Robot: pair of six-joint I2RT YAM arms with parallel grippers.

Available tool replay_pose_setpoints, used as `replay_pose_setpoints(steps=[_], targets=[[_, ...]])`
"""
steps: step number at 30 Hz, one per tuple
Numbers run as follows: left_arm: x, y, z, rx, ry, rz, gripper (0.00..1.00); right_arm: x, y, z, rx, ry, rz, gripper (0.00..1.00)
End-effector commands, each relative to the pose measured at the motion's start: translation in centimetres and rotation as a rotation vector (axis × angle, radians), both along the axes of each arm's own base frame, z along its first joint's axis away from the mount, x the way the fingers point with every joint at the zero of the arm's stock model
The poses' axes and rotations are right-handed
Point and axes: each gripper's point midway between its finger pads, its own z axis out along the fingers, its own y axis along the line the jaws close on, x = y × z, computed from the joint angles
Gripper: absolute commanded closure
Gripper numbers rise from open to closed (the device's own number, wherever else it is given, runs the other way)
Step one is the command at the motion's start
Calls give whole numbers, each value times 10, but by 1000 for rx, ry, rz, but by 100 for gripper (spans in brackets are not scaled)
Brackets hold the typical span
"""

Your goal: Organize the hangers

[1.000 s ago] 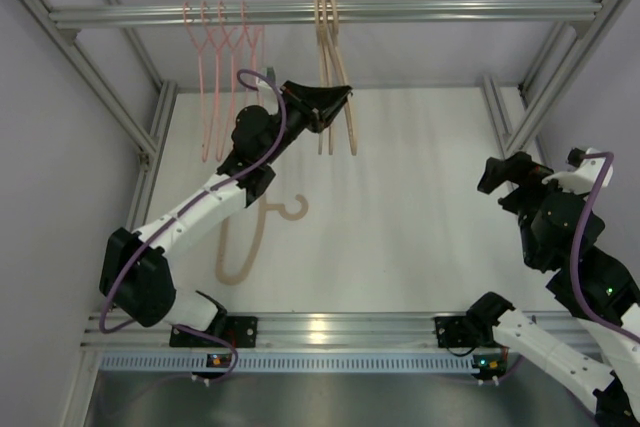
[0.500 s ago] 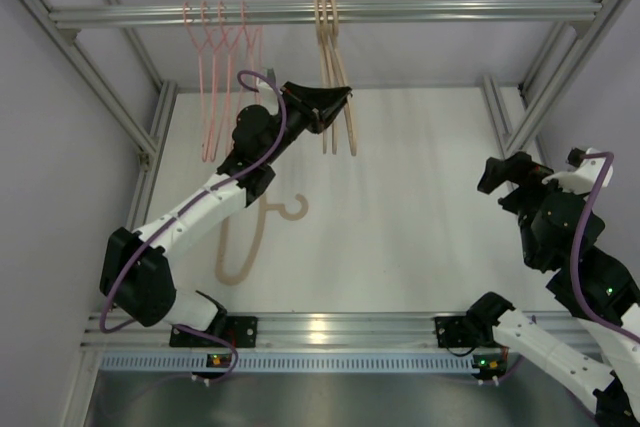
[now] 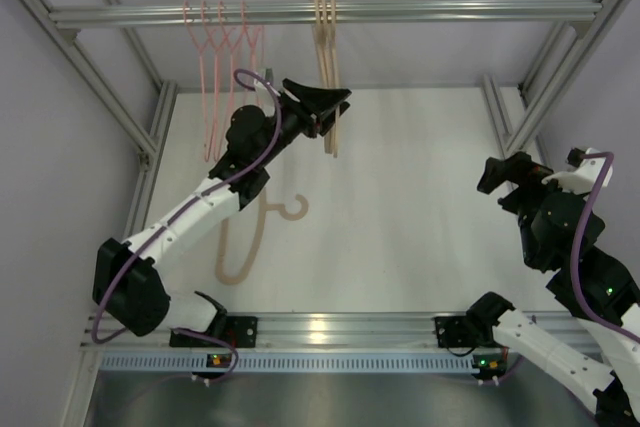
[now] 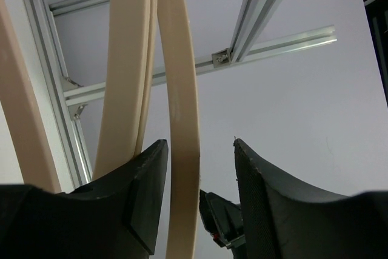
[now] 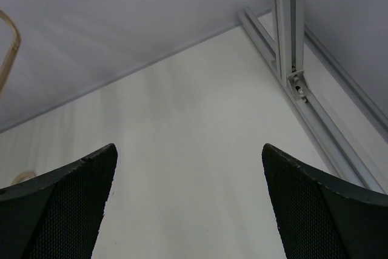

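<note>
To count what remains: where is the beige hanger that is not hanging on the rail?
In the top view the beige hanger lies flat on the left half of the table, partly under the left arm, with its hook pointing toward the middle.

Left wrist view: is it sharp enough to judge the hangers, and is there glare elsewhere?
Left wrist: beige hangers are very close, edges soft; left gripper nearly black. Top external: bright reflection on the near rail. Right wrist: evenly lit, mesh on the right gripper sharp, no glare.

Left arm (image 3: 200,202) reaches up and forward, left pincer (image 3: 338,107) parted; right arm (image 3: 565,237) sits folded, right pincer (image 3: 495,175) wide open.
</note>
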Motion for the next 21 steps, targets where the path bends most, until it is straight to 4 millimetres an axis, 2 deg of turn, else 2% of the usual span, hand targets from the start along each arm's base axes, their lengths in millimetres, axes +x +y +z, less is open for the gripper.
replay_pose_setpoints(steps=[1, 6, 10, 21], targets=[[-21, 6, 33, 21, -111, -18, 47, -4, -5, 15, 33, -33, -10, 1], [-30, 7, 28, 107, -110, -22, 40, -4, -4, 13, 37, -31, -7, 1], [-40, 10, 22, 154, -119, -19, 38, -3, -3, 12, 39, -29, -6, 0], [-42, 12, -2, 292, -104, -17, 35, -2, -1, 6, 47, -20, 0, 1]])
